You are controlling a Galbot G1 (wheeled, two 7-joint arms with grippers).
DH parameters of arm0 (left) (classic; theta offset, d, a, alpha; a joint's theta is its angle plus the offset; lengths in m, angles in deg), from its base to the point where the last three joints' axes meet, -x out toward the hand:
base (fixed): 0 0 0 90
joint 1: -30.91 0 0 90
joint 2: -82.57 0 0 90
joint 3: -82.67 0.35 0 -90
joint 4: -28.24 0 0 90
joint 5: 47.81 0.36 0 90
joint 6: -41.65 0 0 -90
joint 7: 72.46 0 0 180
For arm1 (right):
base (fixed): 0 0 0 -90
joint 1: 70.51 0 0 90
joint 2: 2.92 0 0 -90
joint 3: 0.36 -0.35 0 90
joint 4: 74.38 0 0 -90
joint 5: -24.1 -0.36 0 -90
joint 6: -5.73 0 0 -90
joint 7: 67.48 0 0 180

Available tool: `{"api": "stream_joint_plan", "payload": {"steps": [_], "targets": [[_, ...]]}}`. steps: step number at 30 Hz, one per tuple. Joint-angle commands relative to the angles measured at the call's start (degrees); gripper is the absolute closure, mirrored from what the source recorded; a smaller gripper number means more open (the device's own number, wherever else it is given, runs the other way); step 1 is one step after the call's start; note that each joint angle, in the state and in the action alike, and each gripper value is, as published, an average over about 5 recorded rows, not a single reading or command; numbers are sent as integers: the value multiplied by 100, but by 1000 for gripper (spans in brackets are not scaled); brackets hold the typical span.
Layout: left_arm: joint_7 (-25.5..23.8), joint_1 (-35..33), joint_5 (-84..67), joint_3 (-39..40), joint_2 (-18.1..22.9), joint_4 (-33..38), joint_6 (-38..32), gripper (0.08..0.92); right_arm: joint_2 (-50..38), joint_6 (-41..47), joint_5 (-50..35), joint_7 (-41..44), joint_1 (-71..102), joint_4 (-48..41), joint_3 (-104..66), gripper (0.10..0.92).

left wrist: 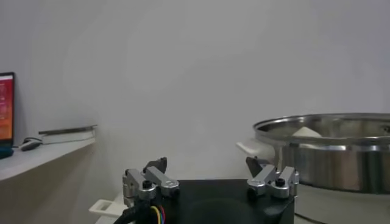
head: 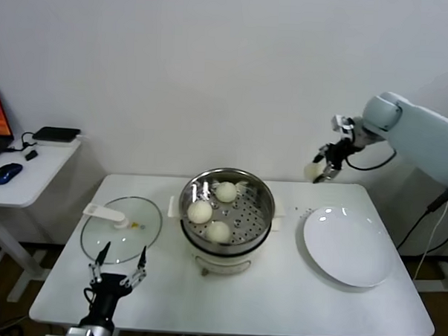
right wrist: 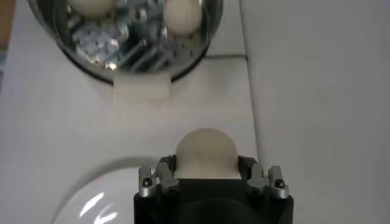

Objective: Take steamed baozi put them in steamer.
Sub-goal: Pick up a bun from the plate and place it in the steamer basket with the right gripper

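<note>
Right wrist view: small round cream-white steamed baozi (right wrist: pixel 205 153) pinched between the fingers of the right gripper (right wrist: pixel 206 178), smooth domed top showing, unmarked and not visibly squashed. Held high above the tabletop (head: pixel 278 289) near its far right edge, beyond the large round white plate (head: pixel 348 246), probably lifted for clearance before carrying across to the pot rim.

Three more cream-white buns (head: pixel 200 211) already lying on the perforated tray inside the round shiny stainless-steel steamer (head: pixel 262 190), spaced toward the left and near side, leaving bare tray on the right for the fourth. Steamer standing mid-tabletop on its white base.

Flat glass lid with white handle (head: pixel 122 229) set aside left of the steamer, keeping the pot open. Left gripper (head: pixel 118 270) high at the near edge by the lid, fingers spread, holding nothing, seemingly waiting.
</note>
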Motion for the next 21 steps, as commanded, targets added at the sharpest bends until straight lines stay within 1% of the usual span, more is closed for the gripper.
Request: {"api": "stream_joint_plan", "payload": {"steps": [1, 5, 12, 21], "targets": [[-2, -13, -16, -7, -5, 36, 1, 177, 660, 499, -1790, -179, -1109, 1009, 1061, 364], [-1, -15, -50, -20, -9, 42, -8, 177, 854, 602, -1952, -285, -1045, 1145, 1053, 364], [2, -13, -60, -27, -1, 76, -7, 177, 1086, 734, -1976, -503, -694, 1309, 945, 364], [5, -82, -76, -69, -3, 139, -17, 177, 1020, 755, -1588, -650, -164, 1443, 894, 364]]}}
